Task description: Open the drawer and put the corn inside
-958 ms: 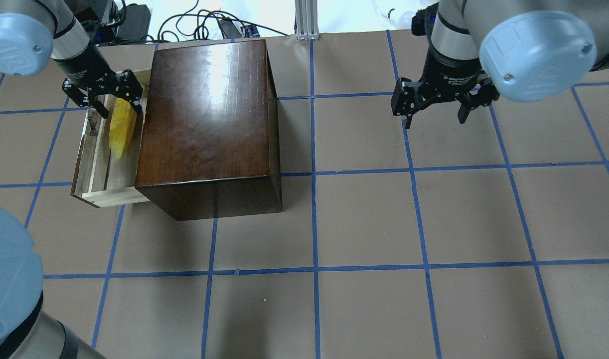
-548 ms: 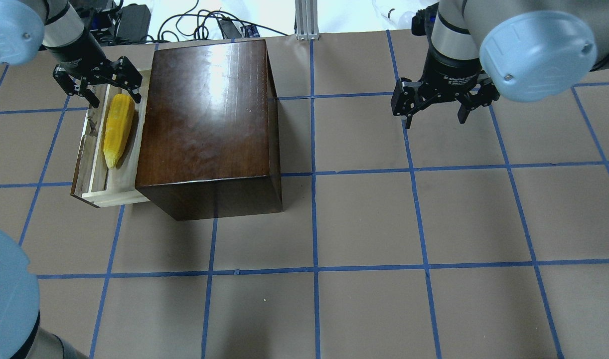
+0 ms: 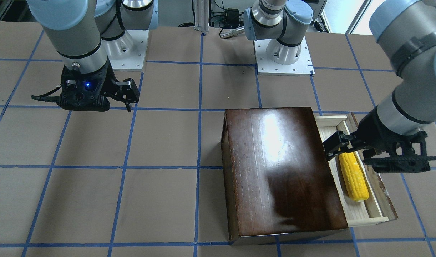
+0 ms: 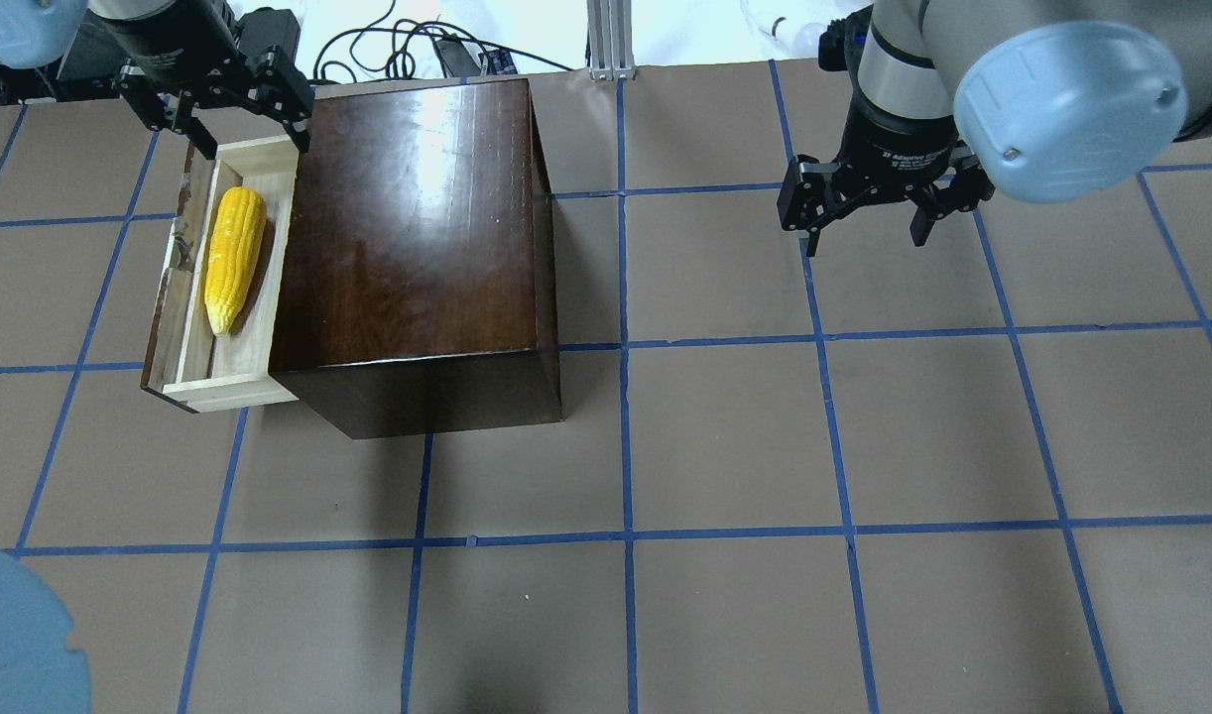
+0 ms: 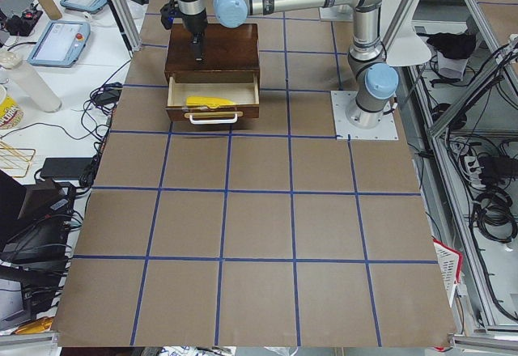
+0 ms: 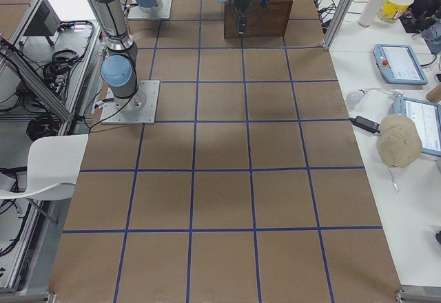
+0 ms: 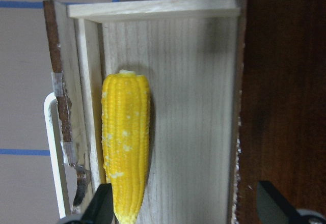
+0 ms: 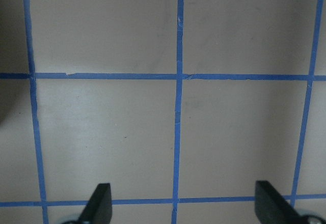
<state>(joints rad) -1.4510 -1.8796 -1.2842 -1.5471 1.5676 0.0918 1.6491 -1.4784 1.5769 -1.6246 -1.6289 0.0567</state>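
The yellow plastic-looking corn cob (image 4: 234, 258) lies flat inside the shallow pale-wood drawer (image 4: 231, 392). The drawer is pulled out of the glossy dark brown wooden box (image 4: 408, 228) on the robot's left side. The cob's long axis runs along the drawer's length, parallel to the box's side. Its tapered tip points toward the robot and its blunt end toward the operators' side. In the left wrist view the cob sits close against the inner wall behind the worn dark front panel, with bare pale wood between it and the box. The left gripper (image 4: 256, 149) hangs above the drawer with its fingers spread wide and nothing between them. It is clear of the cob. From its wrist camera, one finger (image 7: 102, 206) shows just beside the cob's tip, and the other stands over the box's dark top. The box edge borders the drawer's inner side, and a white loop handle (image 7: 51, 147) sits on the front panel outside. The right gripper (image 4: 864, 233) is well apart from the box, over the brown table surface (image 4: 725, 436) crossed by blue tape lines. Its fingers are parted and empty, and only grid lines show beneath them.
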